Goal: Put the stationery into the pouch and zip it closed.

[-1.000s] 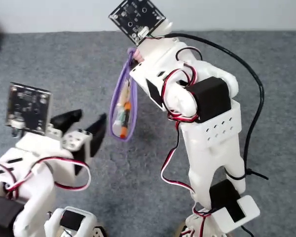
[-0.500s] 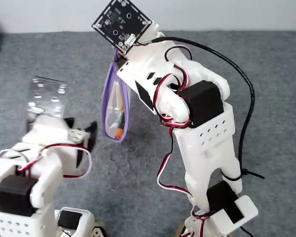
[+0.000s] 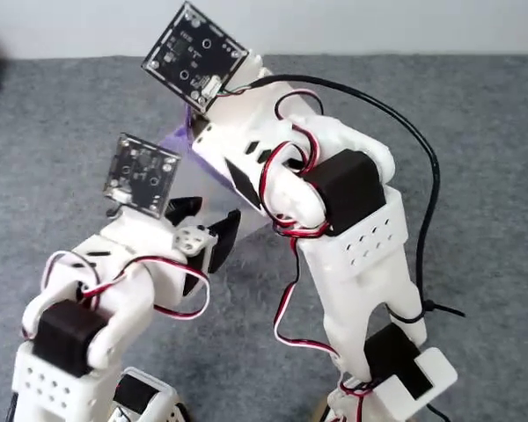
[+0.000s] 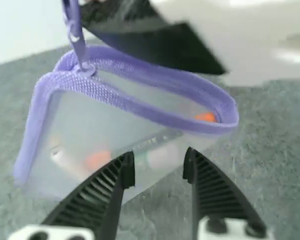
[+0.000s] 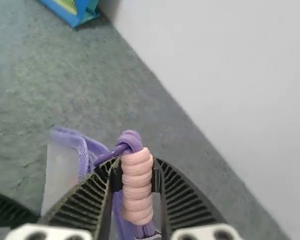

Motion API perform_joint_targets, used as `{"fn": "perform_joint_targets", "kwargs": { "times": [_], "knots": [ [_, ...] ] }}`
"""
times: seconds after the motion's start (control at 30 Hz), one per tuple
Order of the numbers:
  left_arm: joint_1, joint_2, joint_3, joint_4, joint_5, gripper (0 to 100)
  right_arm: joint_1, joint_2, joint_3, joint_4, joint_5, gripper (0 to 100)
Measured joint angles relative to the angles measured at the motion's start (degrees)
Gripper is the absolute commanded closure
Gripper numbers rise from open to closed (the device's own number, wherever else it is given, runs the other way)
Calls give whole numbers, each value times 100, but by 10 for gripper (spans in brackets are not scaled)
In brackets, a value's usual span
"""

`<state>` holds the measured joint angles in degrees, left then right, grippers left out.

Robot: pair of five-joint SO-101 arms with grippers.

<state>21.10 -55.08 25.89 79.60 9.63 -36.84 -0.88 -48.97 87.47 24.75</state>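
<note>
Right claw [image 5: 136,170] clamped, left claw [image 4: 158,161] parted.

Grey carpet [image 3: 475,158], blue object [image 5: 72,7], white wall [image 5: 230,75]

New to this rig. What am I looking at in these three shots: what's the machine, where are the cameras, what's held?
Two small white robot arms sit side by side on a grey mat. One picture looks down from a fixed camera above; the other two come from cameras on each arm's wrist, looking along its black fingers. The right gripper is shut on the pink pull of a clear, purple-edged pouch, which hangs from it. Stationery is inside, and the mouth looks unzipped. The left gripper is open, its fingers close to the pouch's lower edge. A blue thing lies by the wall.
</note>
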Motion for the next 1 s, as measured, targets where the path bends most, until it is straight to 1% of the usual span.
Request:
{"fn": "perform_joint_targets", "kwargs": {
  "times": [0.13,0.23,0.33,0.5,0.67,0.87,1.0],
  "knots": [
    [0,9,220,-35,9,827,-35,-18,-9,633,-290,991],
    [0,9,220,-44,18,827,-18,-62,-9,1213,-651,991],
    [0,9,220,-44,18,827,-18,-70,-9,1292,-1055,991],
    [-18,9,211,-35,18,827,-35,-70,-9,1292,-1327,991],
    [-721,9,-211,246,-53,827,-229,-70,-9,1292,-1459,991],
    [-1530,0,-695,475,-686,827,-484,-70,-9,1301,-1477,991],
    [-1793,0,-791,475,-993,827,-607,-70,-9,1301,-1477,991]
  ]
}}
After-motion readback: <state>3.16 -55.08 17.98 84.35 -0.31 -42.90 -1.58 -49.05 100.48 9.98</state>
